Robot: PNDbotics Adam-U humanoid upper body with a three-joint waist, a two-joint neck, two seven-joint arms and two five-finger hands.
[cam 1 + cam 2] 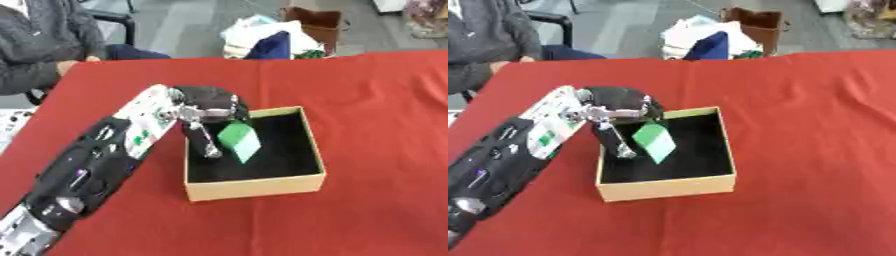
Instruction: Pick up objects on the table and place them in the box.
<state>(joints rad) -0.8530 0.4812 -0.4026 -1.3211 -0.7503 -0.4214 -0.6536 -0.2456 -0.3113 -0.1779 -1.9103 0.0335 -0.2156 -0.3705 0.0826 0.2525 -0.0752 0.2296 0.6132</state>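
Where the red desk [376,110] spreads out to the right of and nearer than the fingers, its cloth lies broad and bare, giving wide room on that side; its far edge runs well beyond the fingers, with bags on the floor past it. Just below and to the right of the fingers sits the box [258,188], a square open-topped tray with tan cardboard walls and a black lining, its left wall directly under the wrist and its near wall facing the camera. Its interior floor shows dark to the right of and nearer than the fingers.

From the lower left, the left arm crosses the desk, black with silver and white panels, and ends in the left hand [208,107], which hangs over the box's far left corner. One of the fingers [206,144] points straight down into the box, close to the left wall. Others stretch out open above the green block [239,141], which is tilted just to the right of that downward finger, above the box's black floor and inside its walls. It is bright green with a paler face turned toward the camera.
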